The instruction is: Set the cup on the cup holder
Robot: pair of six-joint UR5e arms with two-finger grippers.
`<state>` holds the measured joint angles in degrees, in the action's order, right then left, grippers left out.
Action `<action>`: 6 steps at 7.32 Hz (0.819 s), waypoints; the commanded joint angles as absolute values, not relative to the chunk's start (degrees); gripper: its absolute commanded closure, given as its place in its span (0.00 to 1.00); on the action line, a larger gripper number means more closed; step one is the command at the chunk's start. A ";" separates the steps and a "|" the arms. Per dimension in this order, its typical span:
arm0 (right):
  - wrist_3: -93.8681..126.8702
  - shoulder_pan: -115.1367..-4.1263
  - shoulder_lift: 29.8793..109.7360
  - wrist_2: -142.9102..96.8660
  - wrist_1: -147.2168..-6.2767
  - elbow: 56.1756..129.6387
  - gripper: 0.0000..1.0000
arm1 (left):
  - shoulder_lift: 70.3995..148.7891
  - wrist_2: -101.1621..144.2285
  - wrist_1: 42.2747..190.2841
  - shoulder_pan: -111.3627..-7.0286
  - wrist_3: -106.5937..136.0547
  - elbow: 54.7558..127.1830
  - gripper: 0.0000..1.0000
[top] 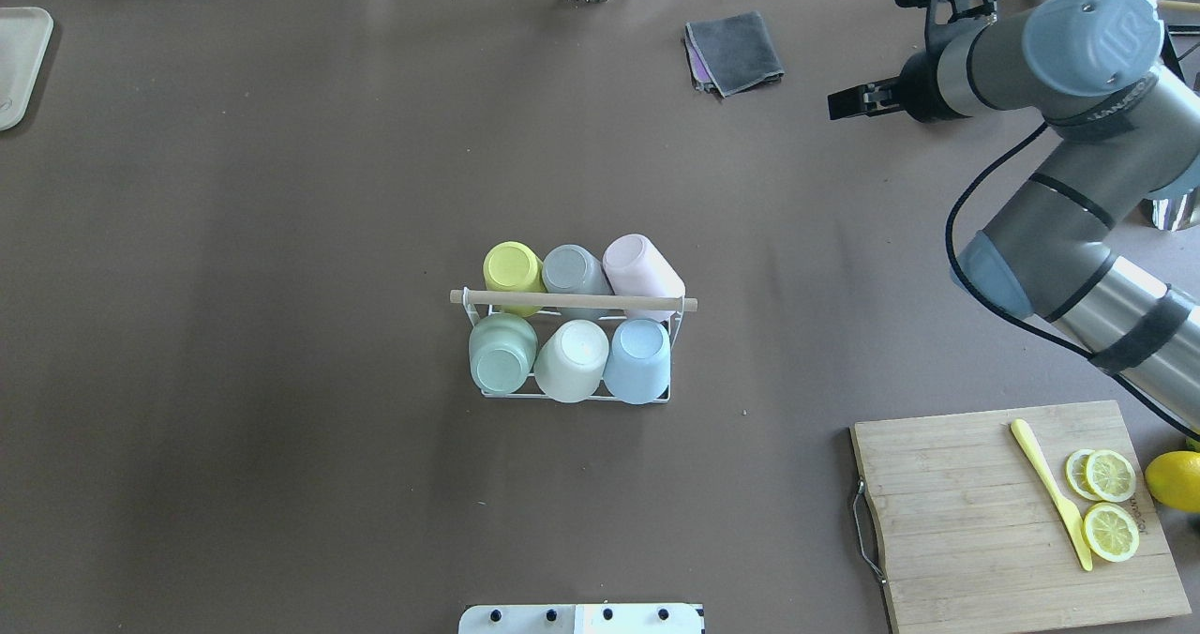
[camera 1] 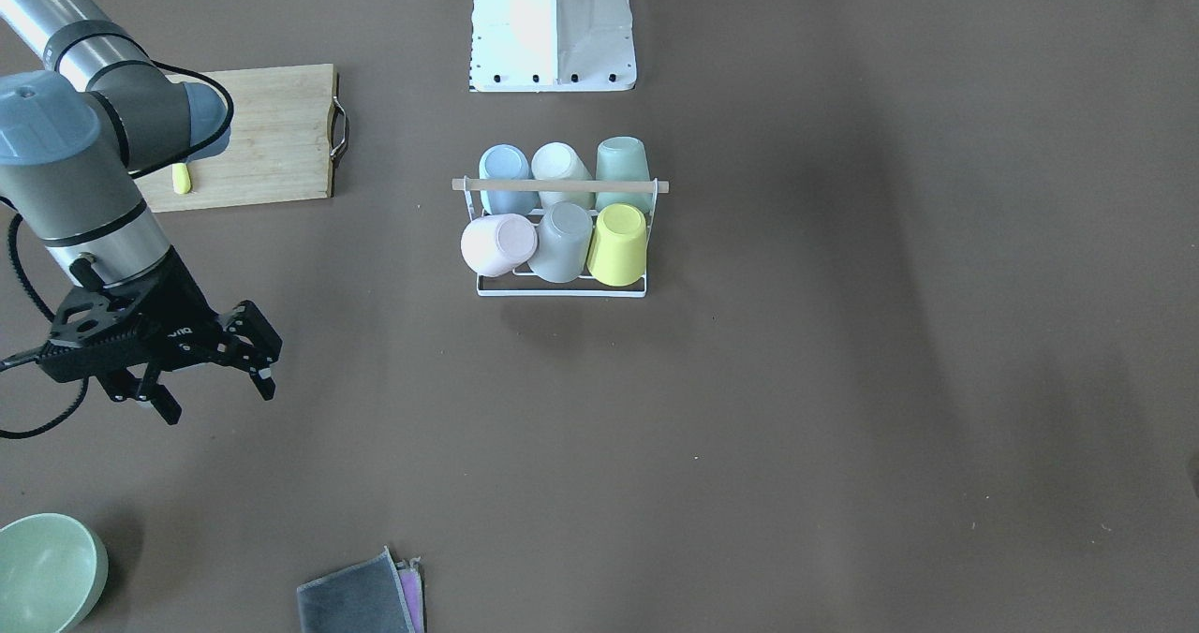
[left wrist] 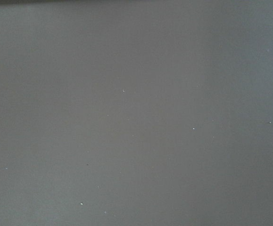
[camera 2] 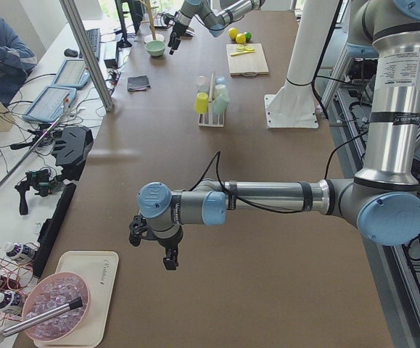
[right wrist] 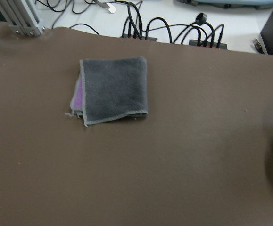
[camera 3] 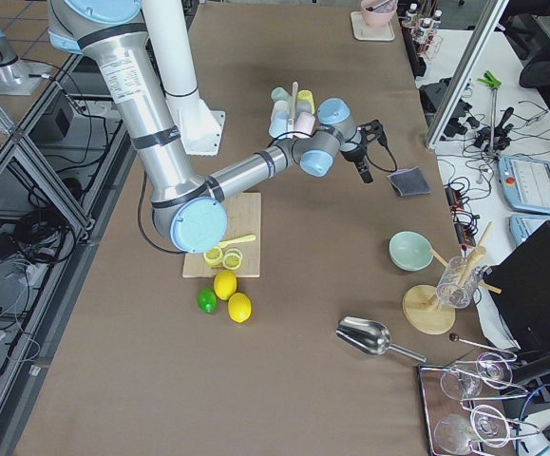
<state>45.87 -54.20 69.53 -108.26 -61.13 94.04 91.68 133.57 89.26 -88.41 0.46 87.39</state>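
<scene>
**Overhead exterior: rack full, both arms standing off**

Overhead exterior puts the cup holder [top: 574, 300] at mid-desk; its long axis, marked by the wooden rod, runs across the desk from the robot's left to its right; six upturned cups sit on it in two rows of three. The far row has the yellow cup [top: 513, 268], the grey cup [top: 574, 270] and the pink cup [top: 640, 268]; the near row has green, cream and blue. The pink cup leans outward toward the robot's right, while the others look closer to upright; I judge it may not be fully seated on its peg.

The right end effector [camera 1: 215, 388] hangs with its fingers spread wide and nothing between them; it is well apart from the rack, near the folded grey cloth [right wrist: 113, 89] at the far edge. From there the rack lies back toward the robot and toward its left.

The left end effector [camera 2: 155, 250] shows only in the side view, far off at the desk's left end; it is fully open. The right arm is therefore the nearer one; with every place taken, the task looks about done.
</scene>
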 commanded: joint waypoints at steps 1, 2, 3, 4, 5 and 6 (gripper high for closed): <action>36.99 -56.68 78.62 -112.67 -77.62 106.37 0.00 | 90.18 132.90 89.47 -88.51 0.35 88.59 0.02; 35.09 -57.39 82.49 -114.33 -87.00 113.05 0.00 | 90.09 132.72 89.47 -88.59 0.26 88.59 0.02; 31.94 -60.61 83.31 -118.44 -93.89 114.51 0.00 | 89.74 132.63 89.47 -88.59 0.35 89.55 0.02; 27.21 -64.99 84.89 -122.65 -99.09 114.43 0.00 | 89.21 132.63 89.47 -88.59 0.35 90.43 0.02; 17.59 -68.61 88.73 -123.48 -101.58 114.26 0.00 | 87.47 132.63 89.47 -88.68 0.35 92.27 0.02; 11.75 -72.56 91.03 -124.62 -103.69 113.91 0.00 | 85.62 132.63 89.47 -88.59 0.26 94.29 0.02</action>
<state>20.52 -67.47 87.55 -122.68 -100.01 114.05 87.75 132.64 89.47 -88.63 0.33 91.93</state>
